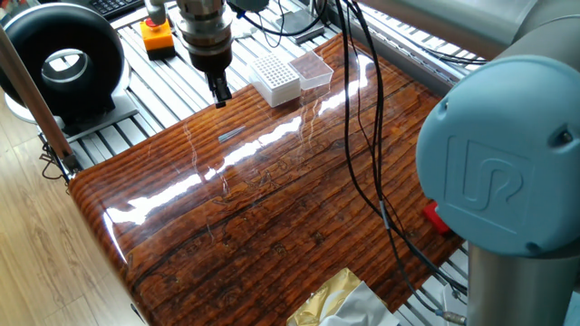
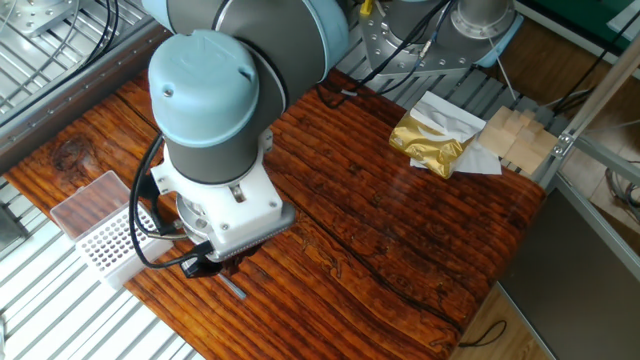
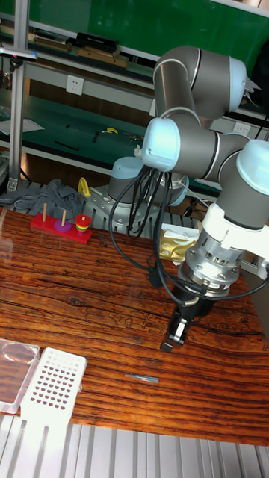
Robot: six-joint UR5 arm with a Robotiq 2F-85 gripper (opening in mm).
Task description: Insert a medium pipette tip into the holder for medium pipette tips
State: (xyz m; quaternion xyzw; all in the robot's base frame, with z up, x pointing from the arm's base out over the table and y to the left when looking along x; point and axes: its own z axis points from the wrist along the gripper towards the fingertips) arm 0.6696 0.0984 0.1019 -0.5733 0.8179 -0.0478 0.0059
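The medium pipette tip (image 1: 231, 136) is a thin grey sliver lying flat on the glossy wooden table (image 1: 272, 208), also seen as a short grey sliver (image 2: 234, 288) (image 3: 142, 379). My gripper (image 1: 219, 91) hangs a little above the table near that sliver, toward the table's edge, its dark fingers pressed together and holding nothing. In the other fixed view the gripper (image 2: 205, 266) is mostly hidden under the arm's wrist. The tall view shows the gripper (image 3: 172, 342) up and right of the sliver. The holder for medium pipette tips (image 1: 275, 77) (image 2: 108, 243) (image 3: 51, 382) is a white block with a grid of holes at the table's edge.
A clear plastic box (image 1: 312, 68) (image 2: 88, 198) (image 3: 15, 364) sits against the holder. Black cables (image 1: 362, 136) hang over the table. A gold foil bag (image 2: 432, 142) and wooden blocks (image 2: 515, 135) lie at the far end. A black ring-shaped device (image 1: 63, 63) stands off the table.
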